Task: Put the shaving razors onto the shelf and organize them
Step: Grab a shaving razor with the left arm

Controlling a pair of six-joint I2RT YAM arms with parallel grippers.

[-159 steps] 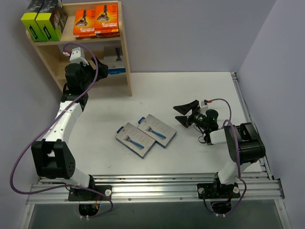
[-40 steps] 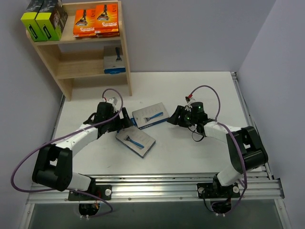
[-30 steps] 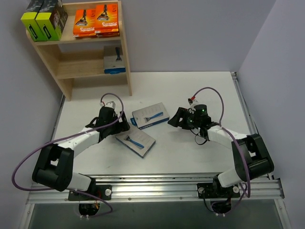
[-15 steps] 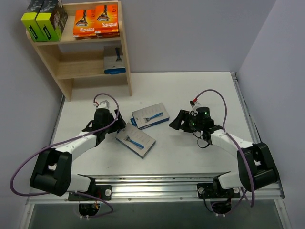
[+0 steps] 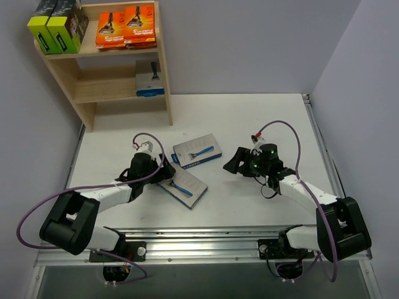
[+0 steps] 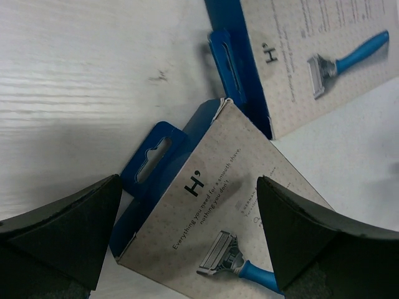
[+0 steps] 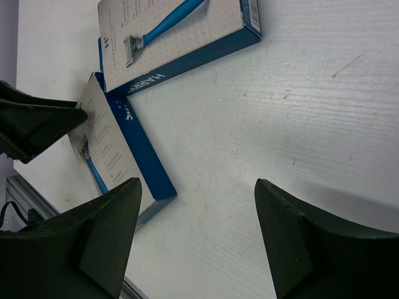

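Two flat grey razor cards lie on the white table. The near card (image 5: 185, 187) (image 6: 212, 230) has its blue hanger end between the fingers of my left gripper (image 5: 161, 174) (image 6: 188, 182), which is open wide and low over it. The far card (image 5: 197, 151) (image 6: 312, 56) (image 7: 181, 37) lies just beyond, touching the near card's corner. To the cards' right my right gripper (image 5: 230, 163) (image 7: 197, 184) is open over bare table. The shelf (image 5: 163, 68) stands at the back left, with lime-green boxes (image 5: 55, 26) and orange packs (image 5: 125, 28) on top and one grey card (image 5: 150, 78) on the lower tier.
Grey walls close in the left, back and right sides. A metal rail (image 5: 199, 243) runs along the near edge by the arm bases. The right wrist view also shows the left gripper's fingers (image 7: 37, 121) beside the near card (image 7: 115, 152).
My left gripper has moved right onto the near card's hanger end, and that card has slid slightly right. My right gripper has drawn back from the far card and closed a little.
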